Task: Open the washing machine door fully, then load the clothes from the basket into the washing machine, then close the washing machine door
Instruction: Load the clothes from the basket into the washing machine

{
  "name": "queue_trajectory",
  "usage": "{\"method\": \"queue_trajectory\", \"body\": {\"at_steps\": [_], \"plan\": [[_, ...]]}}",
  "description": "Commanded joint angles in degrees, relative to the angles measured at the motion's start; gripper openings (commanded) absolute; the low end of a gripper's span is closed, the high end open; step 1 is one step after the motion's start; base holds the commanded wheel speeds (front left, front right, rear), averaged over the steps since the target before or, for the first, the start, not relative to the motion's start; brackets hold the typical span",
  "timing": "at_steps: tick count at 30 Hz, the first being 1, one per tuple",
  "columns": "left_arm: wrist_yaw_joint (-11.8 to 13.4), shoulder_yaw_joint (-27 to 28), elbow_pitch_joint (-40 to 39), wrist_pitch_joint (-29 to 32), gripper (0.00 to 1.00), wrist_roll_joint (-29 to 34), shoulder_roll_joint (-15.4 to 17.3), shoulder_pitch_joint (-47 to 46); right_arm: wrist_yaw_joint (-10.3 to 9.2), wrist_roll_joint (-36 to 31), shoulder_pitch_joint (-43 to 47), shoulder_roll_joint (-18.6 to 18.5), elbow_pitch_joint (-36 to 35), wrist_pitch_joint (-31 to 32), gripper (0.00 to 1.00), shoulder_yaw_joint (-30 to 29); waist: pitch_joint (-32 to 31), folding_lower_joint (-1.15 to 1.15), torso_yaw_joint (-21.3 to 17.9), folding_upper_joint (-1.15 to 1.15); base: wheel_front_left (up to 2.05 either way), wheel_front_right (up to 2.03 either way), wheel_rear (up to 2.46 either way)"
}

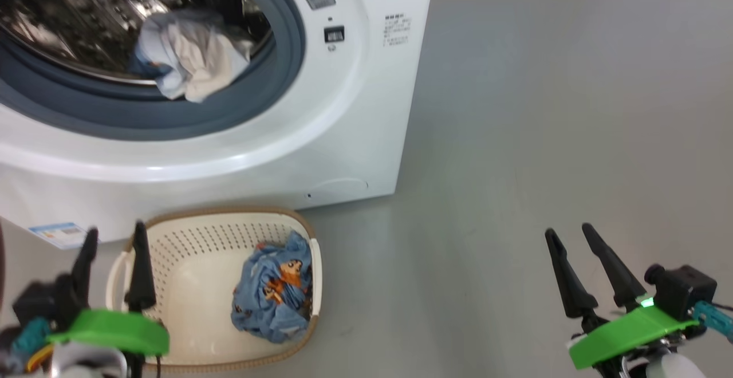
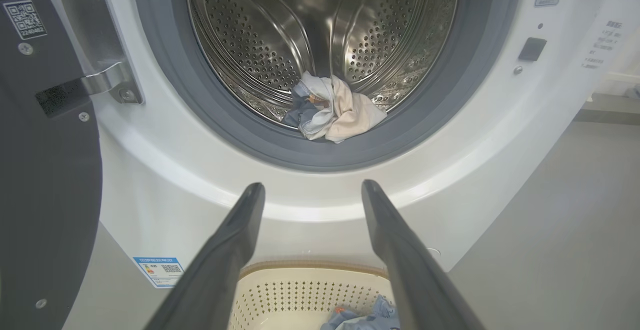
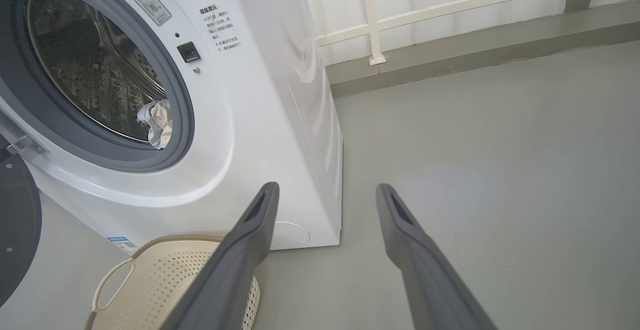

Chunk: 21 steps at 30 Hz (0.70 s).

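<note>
1. Grey, smooth floor [image 1: 544,109] spreads out to the right of the white washing machine [image 1: 355,126]; in the right wrist view a white railing [image 3: 370,20] runs along the far wall
2. The washing machine door [image 2: 45,195] is swung wide open to the left on its hinge with its dark inner face showing, so the steel drum [image 2: 250,45] and grey gasket [image 1: 143,120] are exposed
3. A crumpled bundle of white and pale blue clothes [image 1: 189,60] lies at the near lip of the drum, its lower edge reaching the gasket
4. The basket [image 1: 229,212] sits on the floor just in front of the machine, below the opening and near a blue label sticker [image 1: 60,233]
5. One blue printed garment [image 1: 272,295] lies in the basket, bunched against its right wall
6. The left pincer [image 1: 114,230] hovers over the left end of the basket, fingers spread wide and holding nothing
7. The right pincer [image 1: 568,230] hangs over the floor well to the right of the basket, fingers also wide apart and empty
</note>
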Motion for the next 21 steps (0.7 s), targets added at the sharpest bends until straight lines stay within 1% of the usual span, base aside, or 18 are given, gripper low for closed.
{"method": "queue_trajectory", "body": {"at_steps": [1,13,21], "plan": [[-0.14,1.88,-1.97,-0.37,1.0,0.52,1.03,1.01,0.16,0.35,1.06,-1.12,-1.12,-0.28,1.0,0.8,-2.4,0.0,0.6,0.0,0.0,0.0,0.0],[-0.14,3.83,-7.66,-0.37,1.0,0.75,-0.92,12.21,0.16,0.36,7.15,-2.29,-1.65,-0.28,1.0,-1.09,-7.6,0.0,0.96,0.0,0.0,0.0,0.0],[-0.14,5.43,-11.19,-0.37,1.0,0.83,-1.75,16.81,0.16,0.33,8.33,-2.46,-1.91,-0.28,1.0,-1.71,-8.43,0.0,0.76,0.0,0.0,0.0,0.0]]}}
